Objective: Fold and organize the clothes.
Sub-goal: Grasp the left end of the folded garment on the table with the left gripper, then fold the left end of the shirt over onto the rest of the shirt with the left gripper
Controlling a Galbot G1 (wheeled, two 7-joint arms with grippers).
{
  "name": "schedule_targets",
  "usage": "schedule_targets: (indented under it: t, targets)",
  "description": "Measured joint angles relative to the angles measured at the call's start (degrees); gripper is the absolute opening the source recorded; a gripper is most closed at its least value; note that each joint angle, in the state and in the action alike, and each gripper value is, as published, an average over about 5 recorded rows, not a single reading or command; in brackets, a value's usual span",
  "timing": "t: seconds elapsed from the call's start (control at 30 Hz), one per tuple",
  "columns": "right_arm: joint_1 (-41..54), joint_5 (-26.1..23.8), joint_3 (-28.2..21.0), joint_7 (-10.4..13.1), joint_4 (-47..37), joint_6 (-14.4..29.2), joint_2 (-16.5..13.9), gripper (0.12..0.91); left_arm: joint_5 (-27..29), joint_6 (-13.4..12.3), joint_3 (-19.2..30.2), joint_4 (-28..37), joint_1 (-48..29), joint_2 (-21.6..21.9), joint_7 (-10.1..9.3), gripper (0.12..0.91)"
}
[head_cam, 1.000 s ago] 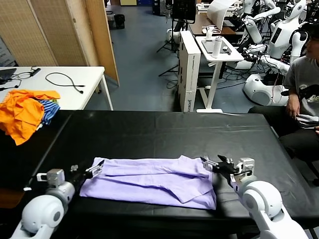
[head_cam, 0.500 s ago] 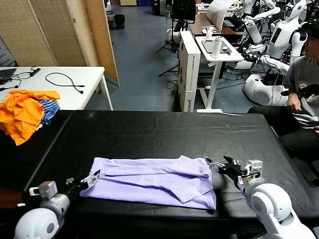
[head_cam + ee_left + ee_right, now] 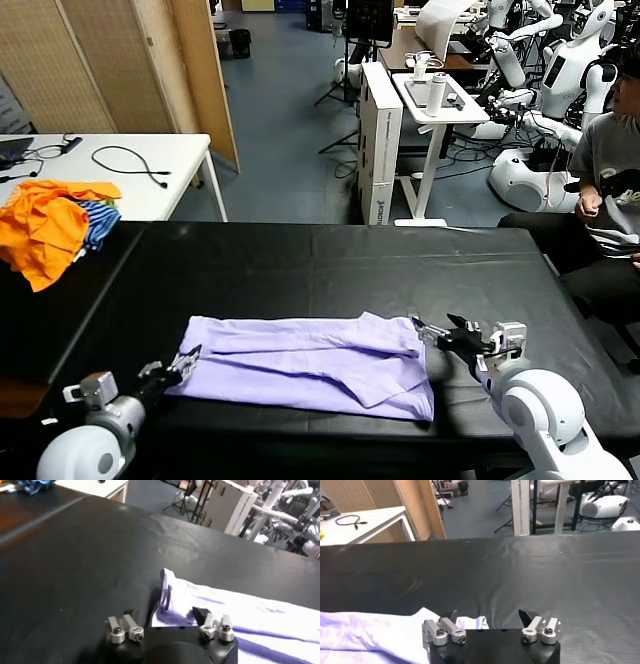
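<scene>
- Lavender T-shirt (image 3: pixel 315 362), partly folded into a long band, lies flat on the black table (image 3: pixel 330 265) close to its near edge, stretching from left of the middle to right of the middle.
- Your left gripper (image 3: pixel 186 361) sits low at the shirt's left end, near the table's near-left corner. In the left wrist view its two fingers stand on either side of the raised corner of cloth (image 3: pixel 167 587), with a gap between them, so no pinch shows; you cannot tell whether they are closing on it.
- Your right gripper (image 3: pixel 432 333) sits at the shirt's right end, toward the near-right corner. Its fingers are spread wide, and the right wrist view shows the cloth's edge (image 3: pixel 467 622) just ahead of and between them, not clamped.
- Orange garments (image 3: pixel 48 225) with a striped cloth (image 3: pixel 97 222) are heaped at the table's far-left corner, well apart from the shirt.
- Step in hand, as a judgement: taking hold of the left end of the band, ahead of another fold.
- Next move likely calls for the left gripper alone to pinch its end, then pull the band a little to the left along the table.
</scene>
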Motion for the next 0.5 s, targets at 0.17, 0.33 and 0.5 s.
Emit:
schedule_targets:
  t: [0.17, 0.33, 0.5]
  targets:
    - [0.2, -0.17, -0.13, 0.04, -0.33, 0.07, 0.13, 0.907, 0.3, 0.31, 0.28, -0.29, 0.17, 0.0, 0.08, 0.19]
    - [0.22, -0.21, -0.15, 0.17, -0.57, 0.25, 0.21, 0.907, 4.78, -1.03, 0.28, -0.68, 0.24, 0.38, 0.55, 0.182]
    - [0.08, -0.23, -0.06, 0.33, -0.72, 0.59, 0.28, 0.907, 15.41, -4.63, -0.65, -1.25, 0.97, 1.94, 1.54, 0.18]
